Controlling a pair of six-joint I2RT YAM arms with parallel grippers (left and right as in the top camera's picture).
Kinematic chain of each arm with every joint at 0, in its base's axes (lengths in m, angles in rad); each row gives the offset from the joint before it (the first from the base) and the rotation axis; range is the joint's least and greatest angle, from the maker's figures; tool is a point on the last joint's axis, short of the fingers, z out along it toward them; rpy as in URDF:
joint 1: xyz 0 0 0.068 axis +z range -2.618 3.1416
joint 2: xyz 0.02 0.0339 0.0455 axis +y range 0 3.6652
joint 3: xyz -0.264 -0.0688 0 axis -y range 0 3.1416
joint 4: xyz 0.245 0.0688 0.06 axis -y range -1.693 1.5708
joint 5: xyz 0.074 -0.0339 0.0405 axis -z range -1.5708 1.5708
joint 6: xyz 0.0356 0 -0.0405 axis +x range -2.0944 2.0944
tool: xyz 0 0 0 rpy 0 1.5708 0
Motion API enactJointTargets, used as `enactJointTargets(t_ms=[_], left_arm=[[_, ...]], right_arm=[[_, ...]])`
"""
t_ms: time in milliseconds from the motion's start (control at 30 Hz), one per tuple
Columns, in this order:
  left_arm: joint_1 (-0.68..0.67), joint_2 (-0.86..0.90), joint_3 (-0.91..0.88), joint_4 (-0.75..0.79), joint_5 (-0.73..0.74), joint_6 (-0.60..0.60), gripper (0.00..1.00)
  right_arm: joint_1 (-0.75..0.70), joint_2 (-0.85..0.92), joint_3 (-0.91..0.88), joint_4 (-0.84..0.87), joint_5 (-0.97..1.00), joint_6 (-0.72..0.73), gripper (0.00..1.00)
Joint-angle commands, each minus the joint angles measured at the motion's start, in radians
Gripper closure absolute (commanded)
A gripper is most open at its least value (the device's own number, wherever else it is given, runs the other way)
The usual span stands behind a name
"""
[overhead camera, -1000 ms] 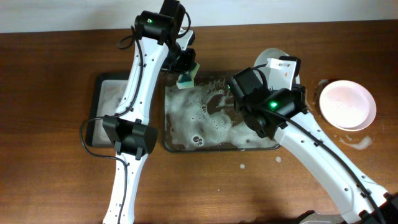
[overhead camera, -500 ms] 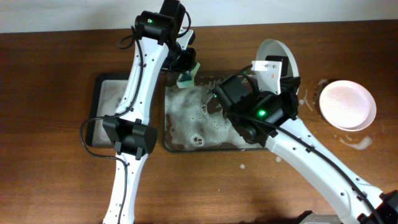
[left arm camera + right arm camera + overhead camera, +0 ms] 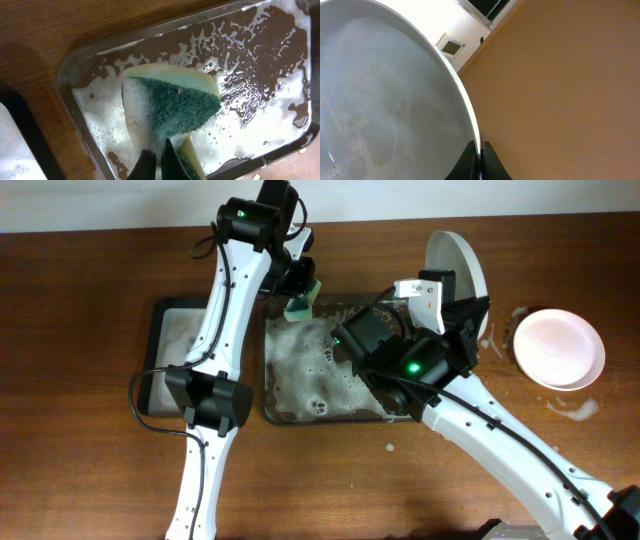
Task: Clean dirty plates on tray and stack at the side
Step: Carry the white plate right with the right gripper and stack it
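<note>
Right gripper (image 3: 479, 155) closed narrow on the rim of 1 plate (image 3: 380, 100), sudsy film on its face. Left wrist: left gripper (image 3: 154, 159) pinches a green-faced sponge (image 3: 175, 107) over the far left corner of the tray (image 3: 75, 65), foam throughout. Overhead: held plate stands on edge above the tray's far right corner; stack (image 3: 558, 348) sits to the right, well apart, count unclear. Judgement: carry right, level the plate before lowering, centre it, keep the pinch firm since the rim is wet.

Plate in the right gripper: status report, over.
Right gripper shut on plate rim, plate tilted up at far right corner of tray. Left gripper shut on green sponge above the suds. Second plate sits right of tray, apart.
</note>
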State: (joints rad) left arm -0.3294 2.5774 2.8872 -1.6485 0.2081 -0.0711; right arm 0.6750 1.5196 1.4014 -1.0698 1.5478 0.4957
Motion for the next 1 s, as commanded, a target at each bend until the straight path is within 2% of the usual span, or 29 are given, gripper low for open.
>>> enactJointTargets(t_ms=[0,200,300,400,433,500,600,700,767,800,833,900,967], left_arm=[[-0.004,0.026,0.010,0.002,-0.003,0.019,1.00],[-0.004,0.026,0.010,0.002,-0.003,0.019,1.00],[-0.004,0.026,0.010,0.005,-0.003,0.019,1.00],[-0.004,0.026,0.010,0.001,-0.003,0.019,1.00],[-0.004,0.026,0.010,0.001,-0.003,0.019,1.00],[-0.004,0.026,0.010,0.010,-0.003,0.019,1.00],[-0.004,0.026,0.010,0.008,-0.003,0.015,1.00],[-0.004,0.026,0.010,0.011,-0.003,0.015,1.00],[-0.004,0.026,0.010,0.008,-0.003,0.014,1.00],[-0.004,0.026,0.010,0.009,-0.003,0.015,1.00],[-0.004,0.026,0.010,0.009,-0.003,0.015,1.00],[-0.004,0.026,0.010,0.009,-0.003,0.015,1.00],[-0.008,0.026,0.010,0.010,-0.003,0.015,1.00]], right_arm=[[0.008,0.007,0.003,0.000,0.045,0.006,0.96],[0.009,0.007,0.003,0.003,0.019,0.006,0.96],[0.027,0.007,0.003,-0.002,-0.207,0.006,0.96],[-0.001,0.002,0.003,-0.018,-0.073,0.010,0.96],[-0.008,-0.001,0.003,-0.002,-0.107,0.010,0.96],[0.003,0.002,0.003,-0.019,-0.318,0.009,0.96],[-0.024,-0.003,0.003,-0.085,-0.229,0.066,0.96],[-0.006,-0.004,0.003,-0.062,-0.405,0.052,0.96],[-0.026,-0.006,0.003,-0.108,-0.262,0.120,0.96],[-0.064,-0.023,0.003,-0.070,-0.340,0.171,0.96],[-0.094,-0.031,0.003,-0.025,-0.576,0.104,0.96],[-0.138,-0.026,0.003,-0.021,-0.732,0.085,0.96],[-0.241,-0.027,0.003,-0.002,-0.908,0.081,0.96]])
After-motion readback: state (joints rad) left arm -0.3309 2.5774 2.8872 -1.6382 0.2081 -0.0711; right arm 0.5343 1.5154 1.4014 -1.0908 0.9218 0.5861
